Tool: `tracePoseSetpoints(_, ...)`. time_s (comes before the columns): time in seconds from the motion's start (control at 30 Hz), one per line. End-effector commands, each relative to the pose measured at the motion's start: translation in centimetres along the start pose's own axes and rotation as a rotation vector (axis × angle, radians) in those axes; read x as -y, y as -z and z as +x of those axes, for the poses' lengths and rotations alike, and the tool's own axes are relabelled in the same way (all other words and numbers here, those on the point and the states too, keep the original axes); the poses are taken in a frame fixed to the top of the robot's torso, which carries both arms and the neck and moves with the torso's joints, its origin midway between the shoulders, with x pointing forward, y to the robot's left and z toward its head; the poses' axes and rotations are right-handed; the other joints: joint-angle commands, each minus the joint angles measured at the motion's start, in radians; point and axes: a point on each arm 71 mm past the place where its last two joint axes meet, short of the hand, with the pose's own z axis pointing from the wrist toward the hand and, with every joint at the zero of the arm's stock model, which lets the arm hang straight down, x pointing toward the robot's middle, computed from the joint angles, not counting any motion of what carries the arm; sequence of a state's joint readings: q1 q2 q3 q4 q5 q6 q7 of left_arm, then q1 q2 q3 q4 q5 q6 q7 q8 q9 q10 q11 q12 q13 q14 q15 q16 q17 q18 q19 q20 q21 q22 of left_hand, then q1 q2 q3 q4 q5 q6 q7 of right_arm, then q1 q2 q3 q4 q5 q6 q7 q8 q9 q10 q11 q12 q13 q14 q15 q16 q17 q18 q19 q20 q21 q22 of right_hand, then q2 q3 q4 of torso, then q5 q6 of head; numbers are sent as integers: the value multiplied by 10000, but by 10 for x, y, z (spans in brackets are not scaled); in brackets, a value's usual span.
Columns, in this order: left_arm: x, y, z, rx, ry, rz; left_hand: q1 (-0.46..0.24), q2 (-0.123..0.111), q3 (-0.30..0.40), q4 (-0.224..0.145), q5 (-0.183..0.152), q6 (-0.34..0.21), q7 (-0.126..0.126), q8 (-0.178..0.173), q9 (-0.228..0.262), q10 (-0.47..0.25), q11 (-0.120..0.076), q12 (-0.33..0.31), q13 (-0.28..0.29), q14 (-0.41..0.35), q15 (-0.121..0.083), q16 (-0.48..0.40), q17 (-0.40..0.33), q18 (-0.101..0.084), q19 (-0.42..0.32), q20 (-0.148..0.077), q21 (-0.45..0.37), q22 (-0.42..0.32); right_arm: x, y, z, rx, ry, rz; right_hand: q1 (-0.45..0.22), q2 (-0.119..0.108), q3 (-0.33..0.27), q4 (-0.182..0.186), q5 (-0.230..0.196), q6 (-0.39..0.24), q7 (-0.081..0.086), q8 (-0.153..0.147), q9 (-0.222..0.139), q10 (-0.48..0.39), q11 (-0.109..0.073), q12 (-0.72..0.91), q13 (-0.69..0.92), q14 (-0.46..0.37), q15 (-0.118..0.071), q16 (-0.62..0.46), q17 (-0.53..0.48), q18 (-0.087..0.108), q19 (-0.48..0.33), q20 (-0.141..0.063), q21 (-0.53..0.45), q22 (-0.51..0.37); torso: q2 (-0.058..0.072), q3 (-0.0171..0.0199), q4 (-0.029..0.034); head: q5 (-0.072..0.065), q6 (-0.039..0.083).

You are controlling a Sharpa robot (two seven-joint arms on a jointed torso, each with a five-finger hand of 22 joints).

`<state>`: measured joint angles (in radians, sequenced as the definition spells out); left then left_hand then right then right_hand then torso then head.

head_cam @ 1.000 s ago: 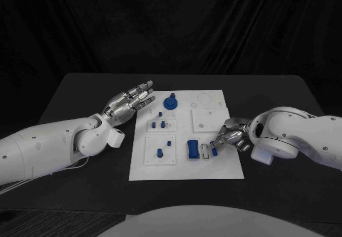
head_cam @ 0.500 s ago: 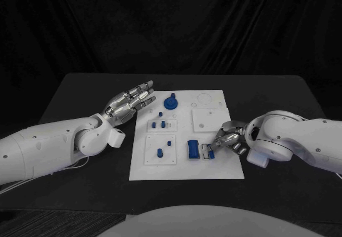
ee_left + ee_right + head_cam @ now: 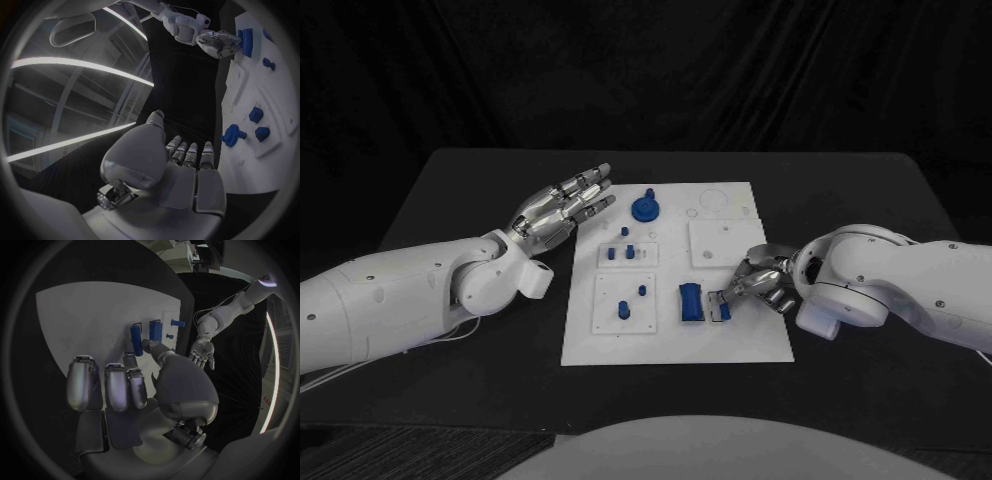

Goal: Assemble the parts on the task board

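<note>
The white task board (image 3: 733,335) lies mid-table. On it are a round blue knob (image 3: 646,209), small blue pegs (image 3: 629,252), a blue block (image 3: 689,302) and a narrow blue bar (image 3: 726,311). My right hand (image 3: 762,281) hovers low at the board's right edge, fingers bent down around the narrow bar. In the right wrist view the thumb and a finger hold the near end of the narrow bar (image 3: 135,339), which is beside the block (image 3: 155,331); the other fingers are curled down and hold nothing. My left hand (image 3: 567,205) floats palm-up, fingers apart, left of the board's far corner.
A raised white square plate (image 3: 721,242) sits on the board's right half, just beyond my right hand. Two smaller white plates (image 3: 620,318) carry pegs on the left half. Bare black table (image 3: 877,190) surrounds the board.
My right hand has shifted a little left onto the board, moving the narrow blue bar it holds. The left arm has stayed still.
</note>
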<state>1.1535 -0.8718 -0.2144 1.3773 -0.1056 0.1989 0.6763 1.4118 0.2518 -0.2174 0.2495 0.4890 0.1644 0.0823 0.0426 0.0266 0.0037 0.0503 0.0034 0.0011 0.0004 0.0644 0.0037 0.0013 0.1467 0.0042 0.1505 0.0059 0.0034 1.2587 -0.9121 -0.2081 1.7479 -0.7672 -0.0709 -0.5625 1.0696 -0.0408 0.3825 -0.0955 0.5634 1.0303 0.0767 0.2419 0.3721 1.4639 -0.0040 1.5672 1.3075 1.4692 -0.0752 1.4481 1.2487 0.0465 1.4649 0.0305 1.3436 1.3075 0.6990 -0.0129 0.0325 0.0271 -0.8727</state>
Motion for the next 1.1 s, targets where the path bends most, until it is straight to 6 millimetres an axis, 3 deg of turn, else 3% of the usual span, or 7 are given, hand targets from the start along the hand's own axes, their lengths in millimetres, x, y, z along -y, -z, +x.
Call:
tracePoseSetpoints(0.03, 0, -1, 2, -80, 125, 146, 97, -32, 5, -43, 60, -6, 60, 38, 5, -31, 70, -32, -8, -4, -27, -37, -13, 185, -12, 70, -31, 11, 0, -1, 0, 119, -133, -85, -85, 78, 777, -728, -203, -108, -53, 85, 69, 1069, -35, 35, 2633, 480, 0, -48, -12, 99, 254, 34, -59, 1881, 1, -8, 10, -6, 1)
tracePoseSetpoints(0.27, 0, -1, 2, -96, 136, 132, 97, -32, 5, -43, 60, -6, 60, 38, 5, -31, 70, -32, -8, -4, -27, -37, -13, 185, -12, 70, -31, 11, 1, -1, 2, -119, 22, 137, -265, 113, 523, -513, -1110, -317, -72, 193, 201, 1069, -61, 35, 2633, 476, -20, -62, -63, 105, 247, 10, -102, 1869, 4, -6, 7, 2, 1)
tracePoseSetpoints(0.33, 0, -1, 2, -101, 138, 129, 103, -30, 13, -60, 68, -16, 68, 37, 4, -34, 76, -33, -9, -4, -21, -37, -13, 191, -11, 78, -31, 12, 1, -1, 2, -188, 68, 183, -415, 96, 345, -369, -1091, -348, -75, 223, 229, 1069, -62, 35, 2633, 474, -20, -66, -74, 105, 246, 9, -110, 1867, 6, -4, 5, 3, 1)
tracePoseSetpoints(0.57, 0, -2, 3, -137, 160, 110, 104, -29, 14, -63, 69, -13, 70, 39, 5, -35, 77, -34, -10, -4, -19, -37, -13, 192, -12, 81, -31, 11, 1, -2, 3, -339, 178, 256, -506, 93, -48, -166, -1627, -375, -113, 314, 303, 1069, -91, 35, 2633, 479, -46, -57, -66, 107, 249, -11, -122, 1867, 1, -1, 1, 40, 1)
tracePoseSetpoints(1.1, -1, -2, 2, -153, 172, 69, 111, -26, 21, -76, 80, -12, 73, 40, 5, -36, 78, -34, -10, -4, -10, -37, -13, 194, -11, 89, -30, 12, 0, -3, 5, -440, 356, 304, -852, 130, -1076, 590, -3160, -410, -129, 422, 378, 1069, -106, 35, 2633, 473, -59, -62, -118, 109, 255, -29, -161, 1864, 4, -7, 5, 56, 1)
